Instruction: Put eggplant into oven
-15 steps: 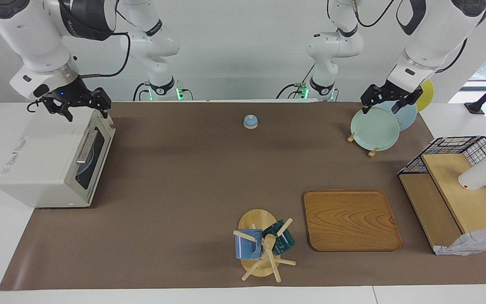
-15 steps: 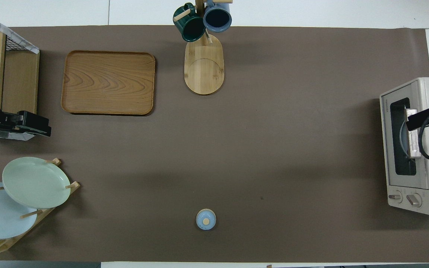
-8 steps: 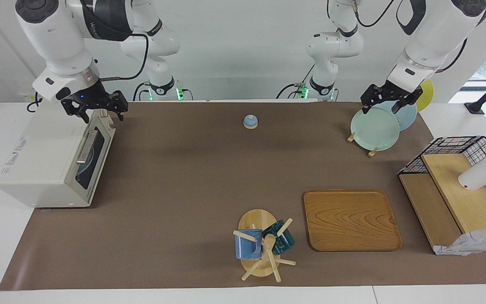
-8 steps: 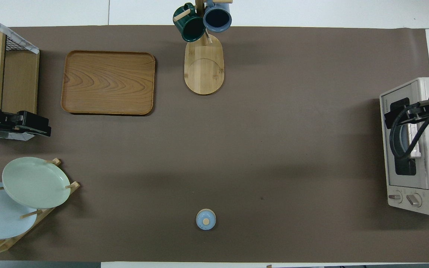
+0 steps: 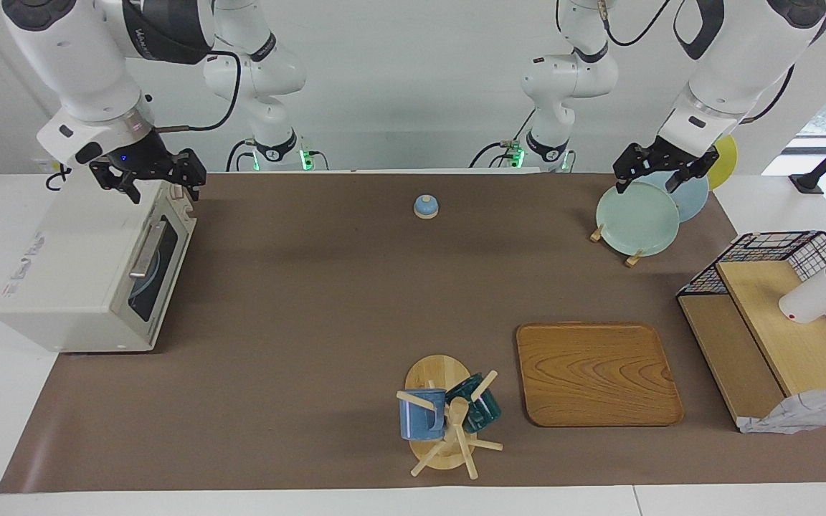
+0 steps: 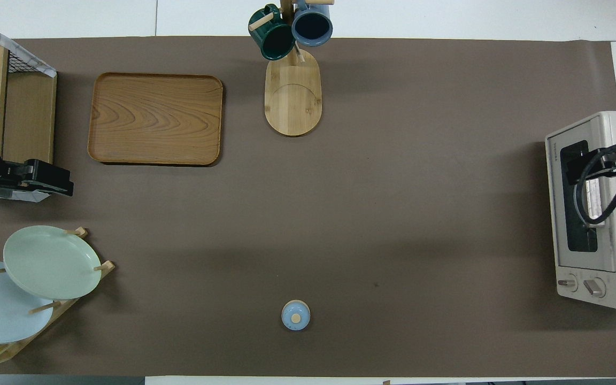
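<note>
You have the right gripper [image 5: 148, 183] spread empty over the closed oven [image 5: 90, 269] at nine o'clock, the left gripper [image 5: 660, 168] spread over the plates [image 5: 637, 218], and no eggplant visible.

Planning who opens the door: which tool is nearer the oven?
Right. The right tool hangs over the oven; the left tool is over the plate rack.

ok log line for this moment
right gripper: open, over oven | left gripper: open, over plates | oven door shut | eggplant: unseen
</note>
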You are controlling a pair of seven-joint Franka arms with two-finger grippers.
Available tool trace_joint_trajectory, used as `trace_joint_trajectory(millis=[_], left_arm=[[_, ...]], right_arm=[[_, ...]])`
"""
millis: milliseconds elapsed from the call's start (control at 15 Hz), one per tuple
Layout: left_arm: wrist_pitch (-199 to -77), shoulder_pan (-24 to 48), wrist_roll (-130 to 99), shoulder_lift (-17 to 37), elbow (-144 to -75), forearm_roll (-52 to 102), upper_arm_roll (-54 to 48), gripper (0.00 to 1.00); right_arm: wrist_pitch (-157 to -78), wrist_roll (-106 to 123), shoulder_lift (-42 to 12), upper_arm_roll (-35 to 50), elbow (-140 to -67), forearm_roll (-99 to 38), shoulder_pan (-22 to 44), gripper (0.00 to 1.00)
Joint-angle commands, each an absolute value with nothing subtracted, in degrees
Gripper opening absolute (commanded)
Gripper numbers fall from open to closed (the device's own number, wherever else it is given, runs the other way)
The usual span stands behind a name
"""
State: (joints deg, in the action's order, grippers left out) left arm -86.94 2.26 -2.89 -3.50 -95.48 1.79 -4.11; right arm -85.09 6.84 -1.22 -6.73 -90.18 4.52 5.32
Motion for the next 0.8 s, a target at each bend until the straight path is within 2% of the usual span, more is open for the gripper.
trace_joint_trajectory(millis=[0, 733], left_arm=[[-86.1, 1.5, -3.0, -3.4, -94.9, 2.3, -4.6, 1.00], [-86.1, 1.5, -3.0, -3.4, -94.9, 2.3, -4.6, 1.00]], right_arm=[[-83.5, 6.6, -1.6, -7.5, -89.1, 2.5, 4.9, 1.00], [-84.2, 4.0, -1.6, -7.6, -89.1, 2.5, 5.4, 1.00]])
